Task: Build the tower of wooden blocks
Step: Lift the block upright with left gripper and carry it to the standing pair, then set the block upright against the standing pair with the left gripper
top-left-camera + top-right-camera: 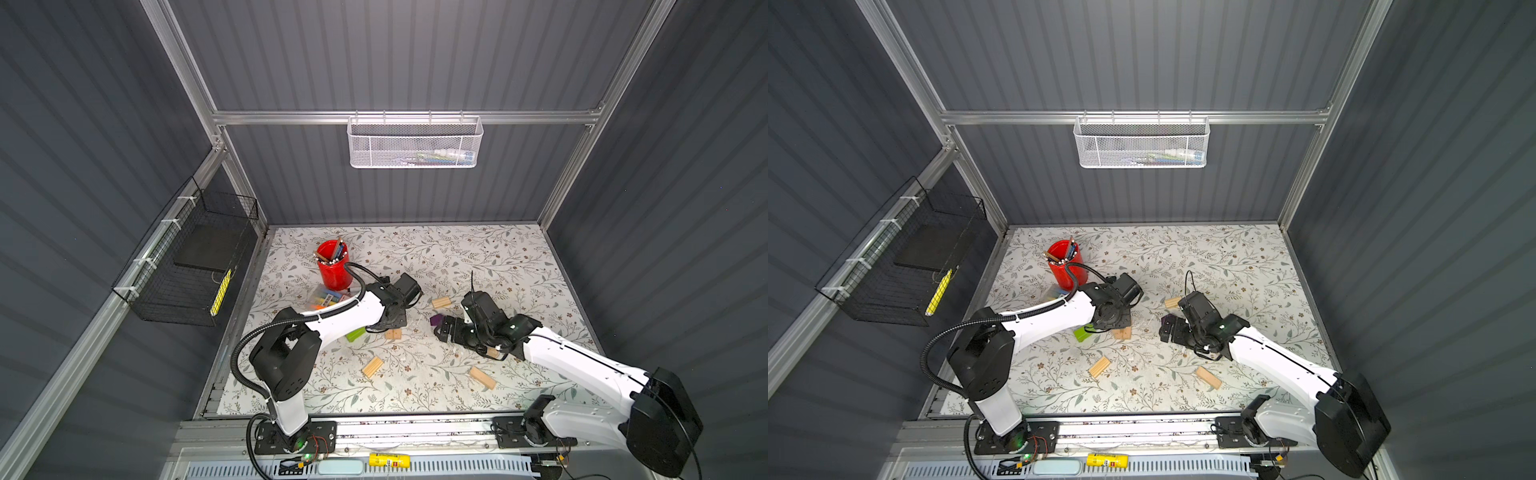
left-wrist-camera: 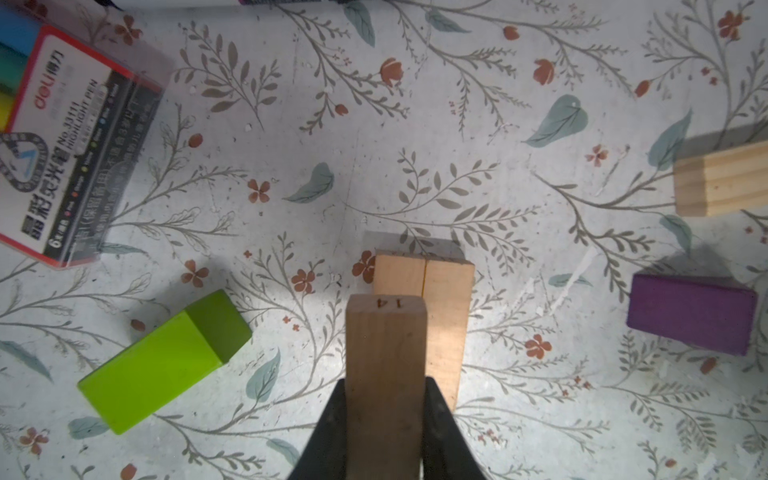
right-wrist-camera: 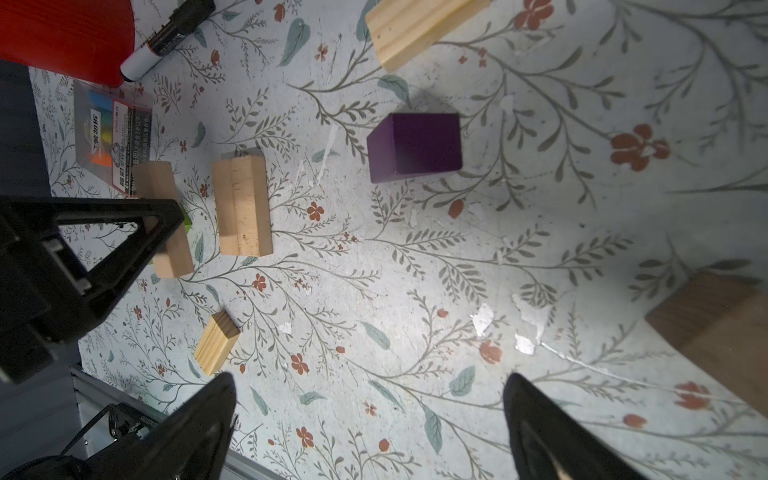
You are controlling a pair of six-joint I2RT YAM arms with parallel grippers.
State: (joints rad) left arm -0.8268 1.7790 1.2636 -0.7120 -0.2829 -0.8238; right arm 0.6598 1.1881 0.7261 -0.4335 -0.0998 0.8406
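Left claw [image 2: 386,382] clamps a wood brick [image 2: 385,336] stamped 14, two paired bricks [image 2: 444,291] just beside its tips. Right claw [image 3: 370,378] gapes empty, purple block [image 3: 415,145] ahead.

The left arm [image 1: 349,318] and right arm [image 1: 582,361] have white shells, black joint housings and black triangular jaws.

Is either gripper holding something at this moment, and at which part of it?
The left gripper grips a pale wood block by its two long sides, away from its numbered end. The right gripper is open and holds nothing.
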